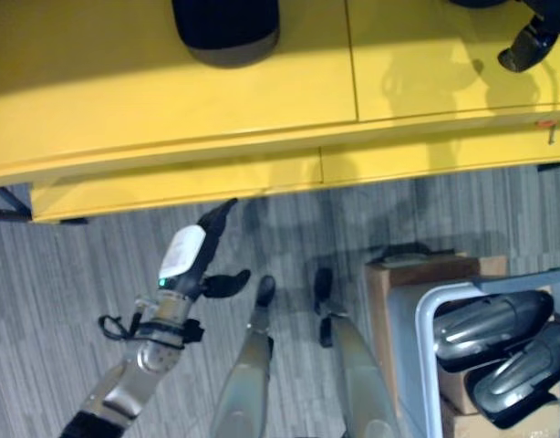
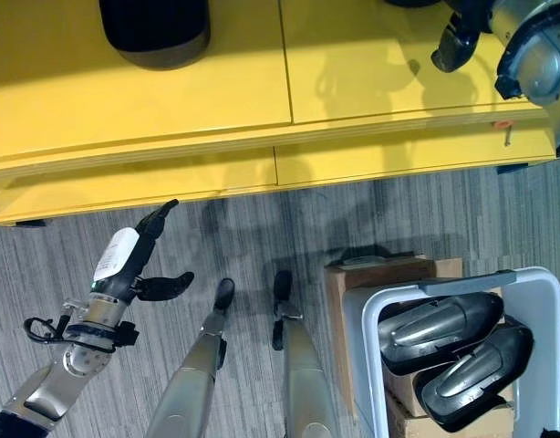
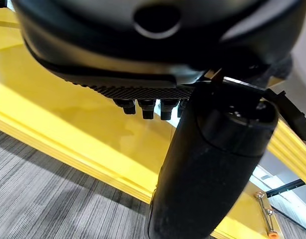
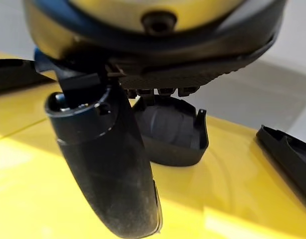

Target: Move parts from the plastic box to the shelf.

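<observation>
A grey plastic box [image 2: 444, 287] stands on the floor at the lower right and holds two dark grey moulded parts [image 2: 440, 328] [image 2: 476, 374]. Before me runs the yellow shelf [image 2: 216, 91], with one dark part [image 2: 152, 32] lying at its far left. My right hand [image 2: 455, 44] hovers over the shelf's far right end. In the right wrist view its fingers [image 4: 158, 91] stay straight just above a dark shell-shaped part [image 4: 170, 132] that rests on the yellow surface. My left hand [image 2: 125, 260] hangs low over the carpet in front of the shelf, open and holding nothing.
A cardboard box [image 2: 353, 274] sits under and beside the plastic box. Two more dark parts [image 4: 287, 154] [image 4: 13, 74] lie on the shelf on either side of the right hand. Grey carpet [image 1: 61, 301] covers the floor below the shelf edge.
</observation>
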Controlling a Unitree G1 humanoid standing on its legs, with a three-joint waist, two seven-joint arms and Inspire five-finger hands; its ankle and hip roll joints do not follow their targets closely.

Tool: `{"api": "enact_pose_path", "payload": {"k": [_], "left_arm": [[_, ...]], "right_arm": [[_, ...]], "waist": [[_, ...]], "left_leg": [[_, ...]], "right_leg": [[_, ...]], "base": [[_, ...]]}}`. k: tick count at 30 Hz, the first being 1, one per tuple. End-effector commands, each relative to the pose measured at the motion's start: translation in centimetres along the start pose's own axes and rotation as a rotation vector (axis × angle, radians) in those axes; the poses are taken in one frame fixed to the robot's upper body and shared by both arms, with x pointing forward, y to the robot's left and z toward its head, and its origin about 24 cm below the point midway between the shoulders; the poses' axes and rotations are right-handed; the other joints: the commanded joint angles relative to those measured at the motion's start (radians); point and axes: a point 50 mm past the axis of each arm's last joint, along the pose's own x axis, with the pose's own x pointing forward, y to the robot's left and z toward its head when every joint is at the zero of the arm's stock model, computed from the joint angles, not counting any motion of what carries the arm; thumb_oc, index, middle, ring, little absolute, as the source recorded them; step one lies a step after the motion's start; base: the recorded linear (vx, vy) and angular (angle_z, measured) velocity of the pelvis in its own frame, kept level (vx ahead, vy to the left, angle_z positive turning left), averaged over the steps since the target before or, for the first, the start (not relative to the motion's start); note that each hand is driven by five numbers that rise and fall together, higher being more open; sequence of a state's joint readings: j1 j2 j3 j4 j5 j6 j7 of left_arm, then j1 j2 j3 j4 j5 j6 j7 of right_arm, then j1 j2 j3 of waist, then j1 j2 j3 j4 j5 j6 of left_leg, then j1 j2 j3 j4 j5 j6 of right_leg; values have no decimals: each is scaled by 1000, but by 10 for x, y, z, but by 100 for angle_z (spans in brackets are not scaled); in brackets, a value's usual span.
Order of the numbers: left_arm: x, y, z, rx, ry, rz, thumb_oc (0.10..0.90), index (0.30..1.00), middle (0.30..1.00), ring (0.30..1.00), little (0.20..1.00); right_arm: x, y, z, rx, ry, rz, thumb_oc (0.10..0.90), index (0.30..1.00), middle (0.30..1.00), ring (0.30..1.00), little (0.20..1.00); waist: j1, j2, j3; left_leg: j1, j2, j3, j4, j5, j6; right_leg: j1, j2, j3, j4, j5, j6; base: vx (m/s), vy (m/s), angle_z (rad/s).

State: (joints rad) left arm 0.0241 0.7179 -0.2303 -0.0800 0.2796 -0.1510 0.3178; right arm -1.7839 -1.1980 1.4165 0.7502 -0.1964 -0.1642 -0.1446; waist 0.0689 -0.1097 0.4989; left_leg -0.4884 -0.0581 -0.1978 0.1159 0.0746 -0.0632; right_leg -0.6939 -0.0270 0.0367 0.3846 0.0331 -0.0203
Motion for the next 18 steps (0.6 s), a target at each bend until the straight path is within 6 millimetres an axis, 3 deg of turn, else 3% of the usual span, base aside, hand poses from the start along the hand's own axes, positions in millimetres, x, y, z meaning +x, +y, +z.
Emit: {"api": "enact_pose_path", "payload": {"k": [1,6,18], "left_arm": [[4,28,27,-15,-155,145,900,1000,1000,1000,1000],[5,27,29,-32,-162,149,900,1000,1000,1000,1000],[8,24,31,-46,-164,136,900,1000,1000,1000,1000]], "right_arm": [[-10,-37,-39,5,169,-156,900,1000,1000,1000,1000],[-9,-15,-32,52,150,-95,900,1000,1000,1000,1000],[-19,24,-29,141,140,47,900,1000,1000,1000,1000]], "waist": [[2,-17,-7],[3,-11,2],[-8,-26,-4]], "left_leg": [[98,9,9,-20,-58,27],[108,9,6,-28,-57,28],[137,11,13,-43,-65,31]], "right_leg": [[-41,-4,17,175,-129,37],[-43,-2,16,179,-128,37],[-32,0,24,168,-123,39]], "base": [[0,0,0],[0,0,0],[0,0,0]]}}
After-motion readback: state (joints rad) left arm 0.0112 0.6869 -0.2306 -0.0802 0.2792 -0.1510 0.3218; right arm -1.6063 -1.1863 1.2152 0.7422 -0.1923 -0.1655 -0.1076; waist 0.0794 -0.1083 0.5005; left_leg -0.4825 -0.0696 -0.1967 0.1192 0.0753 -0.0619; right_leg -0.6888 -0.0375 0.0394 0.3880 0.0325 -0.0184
